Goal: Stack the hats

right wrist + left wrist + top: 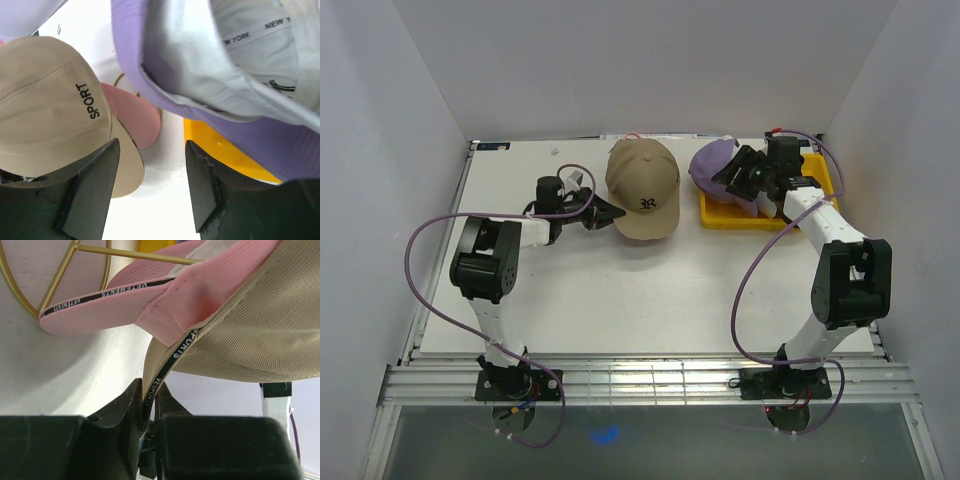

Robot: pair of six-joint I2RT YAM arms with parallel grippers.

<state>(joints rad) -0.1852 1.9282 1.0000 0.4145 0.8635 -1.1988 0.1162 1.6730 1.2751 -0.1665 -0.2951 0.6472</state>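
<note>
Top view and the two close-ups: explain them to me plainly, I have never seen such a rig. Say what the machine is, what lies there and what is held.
These are two robot arms bolted at the near edge of a white table, each ending in a two-finger gripper. The top view looks down from above; the other two come from a camera on each wrist. A beige fabric baseball cap sits over a pink fabric cap on a gold wire stand. The left gripper is shut on the beige cap's rim. The right gripper is open beside a purple fabric cap partly over a flat yellow tray; whether it touches that cap is unclear.
</note>
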